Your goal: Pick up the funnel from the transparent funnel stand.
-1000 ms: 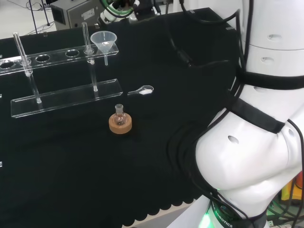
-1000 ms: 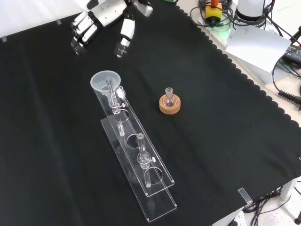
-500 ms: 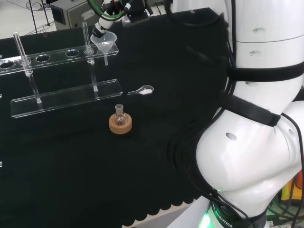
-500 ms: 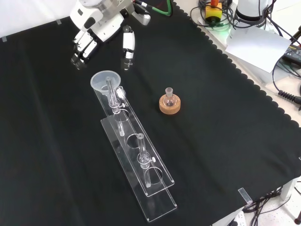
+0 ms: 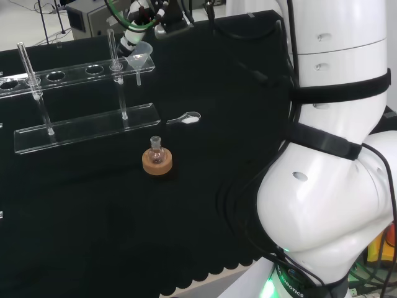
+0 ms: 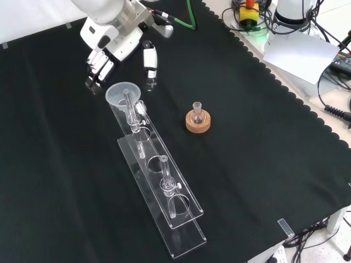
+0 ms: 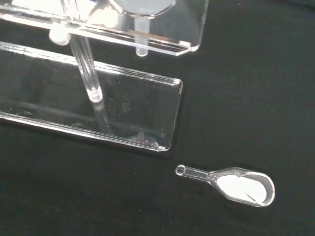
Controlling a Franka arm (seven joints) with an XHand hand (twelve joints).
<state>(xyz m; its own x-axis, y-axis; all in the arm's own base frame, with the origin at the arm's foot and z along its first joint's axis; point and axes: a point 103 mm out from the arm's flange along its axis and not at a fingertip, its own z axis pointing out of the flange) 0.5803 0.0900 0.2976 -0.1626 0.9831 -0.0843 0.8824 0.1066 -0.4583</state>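
Funnel stand (image 6: 164, 186) of clear plastic lies long across the black desk (image 6: 263, 137), and the funnel (image 6: 123, 93) — a translucent cone with a thin stem — sits in its end hole, nearest the hand (image 6: 118, 38). That hand hovers just behind it, fingers (image 6: 149, 60) released and straight, touching nothing — a small spoon (image 7: 236, 186) of white powder lies nearby.

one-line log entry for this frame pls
phase: approach | robot hand: open, straddling funnel rim, no contact seen | funnel: seated in stand end hole | flask: on cork ring, untouched | scoop: on cloth
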